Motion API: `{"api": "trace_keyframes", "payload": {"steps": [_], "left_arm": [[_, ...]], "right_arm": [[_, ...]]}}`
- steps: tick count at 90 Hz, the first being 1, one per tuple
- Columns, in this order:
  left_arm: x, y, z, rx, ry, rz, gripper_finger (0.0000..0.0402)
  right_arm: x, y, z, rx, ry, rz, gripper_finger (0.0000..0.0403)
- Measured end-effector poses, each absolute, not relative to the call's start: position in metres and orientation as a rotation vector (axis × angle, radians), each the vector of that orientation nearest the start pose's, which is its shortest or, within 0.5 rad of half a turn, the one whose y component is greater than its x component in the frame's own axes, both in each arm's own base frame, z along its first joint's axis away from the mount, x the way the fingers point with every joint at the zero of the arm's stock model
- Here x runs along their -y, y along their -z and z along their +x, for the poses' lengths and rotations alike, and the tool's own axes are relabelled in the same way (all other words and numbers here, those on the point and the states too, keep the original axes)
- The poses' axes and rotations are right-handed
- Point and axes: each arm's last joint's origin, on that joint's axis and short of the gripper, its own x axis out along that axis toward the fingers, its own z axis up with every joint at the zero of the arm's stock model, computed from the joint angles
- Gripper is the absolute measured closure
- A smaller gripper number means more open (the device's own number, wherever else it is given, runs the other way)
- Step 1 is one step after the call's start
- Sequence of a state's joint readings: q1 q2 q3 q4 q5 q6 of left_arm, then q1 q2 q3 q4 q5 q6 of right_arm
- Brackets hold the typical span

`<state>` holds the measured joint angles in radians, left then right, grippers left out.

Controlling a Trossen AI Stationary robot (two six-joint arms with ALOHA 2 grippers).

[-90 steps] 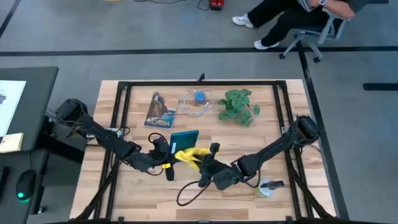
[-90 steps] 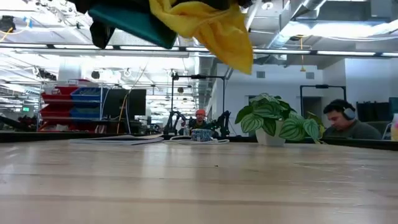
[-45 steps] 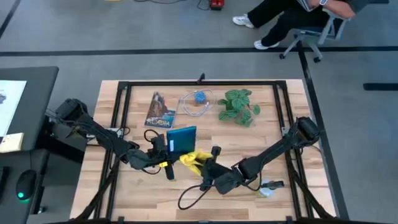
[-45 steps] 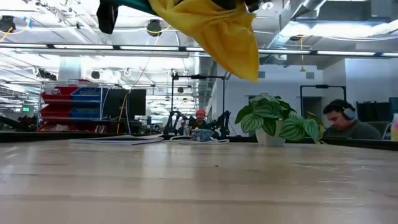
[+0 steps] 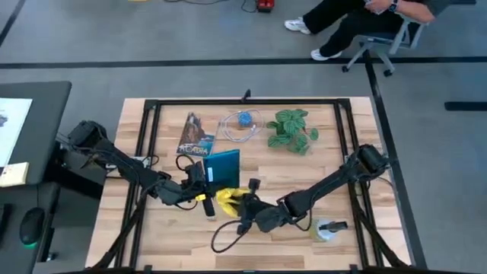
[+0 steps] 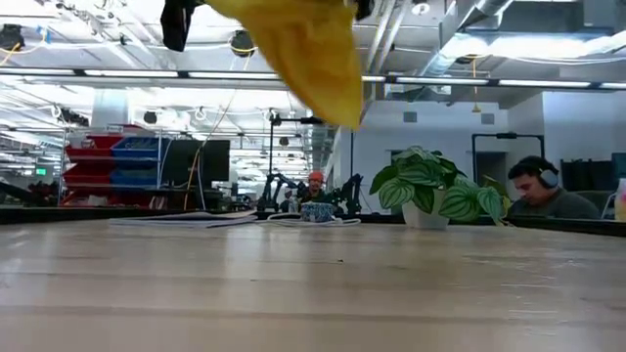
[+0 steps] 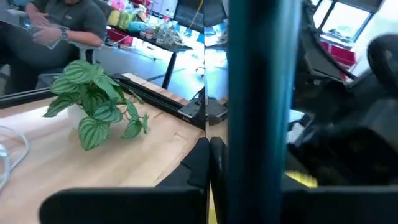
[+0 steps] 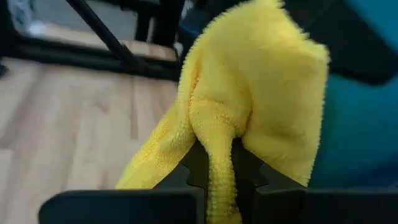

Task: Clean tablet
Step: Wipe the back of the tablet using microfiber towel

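so your left gripper (image 5: 204, 180) is clamped onto the tablet (image 5: 222, 167), holding it up off the surface (image 5: 304, 171) roughly mid-table, tilted so the teal face shows from above. in the left wrist view the tablet (image 7: 258, 106) runs edge-on as a teal bar between the fingers. its far edge sits close to the acadia booklet (image 5: 195, 135), not touching as far as i can see.

your right gripper (image 5: 245, 206) has its fingers pinched tight on a fold of the yellow cloth (image 5: 227, 199), just on the near side of the tablet's lower edge. in the right wrist view the cloth (image 8: 249, 118) bunches up against the teal face; can't tell if it's actually pressing on it. from the low camera the cloth (image 6: 303, 54) hangs well clear of the wood.

room-wise: potted plant (image 5: 293, 129) and the coiled cable (image 5: 240, 124) sit along the far side, well apart from both arms. near half of the surface is mostly open, apart from a small whitish object (image 5: 329, 228) near the right corner.
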<state>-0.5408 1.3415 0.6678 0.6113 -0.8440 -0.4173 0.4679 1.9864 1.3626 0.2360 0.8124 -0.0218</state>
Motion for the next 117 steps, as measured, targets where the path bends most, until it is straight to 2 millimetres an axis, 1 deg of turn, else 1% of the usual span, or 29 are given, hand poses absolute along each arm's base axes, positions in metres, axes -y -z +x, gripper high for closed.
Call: {"api": "trace_keyframes", "payload": {"steps": [10,23,31,47,60,69,87,108,117], "left_arm": [[0.123,-0.251,0.248,0.025,-0.307,-0.372,0.0391],[0.124,-0.249,0.247,0.015,-0.312,-0.358,0.0391],[0.126,-0.25,0.246,0.014,-0.307,-0.345,0.0391],[0.128,-0.249,0.245,0.01,-0.3,-0.338,0.0391],[0.129,-0.249,0.245,0.009,-0.297,-0.338,0.0391],[0.129,-0.249,0.244,0.011,-0.289,-0.341,0.0391],[0.128,-0.249,0.245,0.011,-0.299,-0.343,0.0391],[0.127,-0.25,0.246,0.018,-0.299,-0.355,0.0391],[0.127,-0.249,0.246,0.015,-0.299,-0.352,0.0391]], "right_arm": [[-0.181,-0.217,0.409,-0.322,0.34,-0.232,0.039],[-0.18,-0.216,0.408,-0.341,0.369,-0.215,0.039],[-0.184,-0.22,0.403,-0.333,0.424,-0.236,0.039],[-0.19,-0.235,0.388,-0.325,0.516,-0.273,0.039],[-0.193,-0.239,0.385,-0.299,0.55,-0.281,0.039],[-0.191,-0.241,0.389,-0.298,0.517,-0.294,0.039],[-0.175,-0.241,0.404,-0.297,0.37,-0.284,0.039],[-0.162,-0.246,0.415,-0.264,0.233,-0.325,0.039],[-0.157,-0.245,0.417,-0.268,0.228,-0.331,0.039]]}}
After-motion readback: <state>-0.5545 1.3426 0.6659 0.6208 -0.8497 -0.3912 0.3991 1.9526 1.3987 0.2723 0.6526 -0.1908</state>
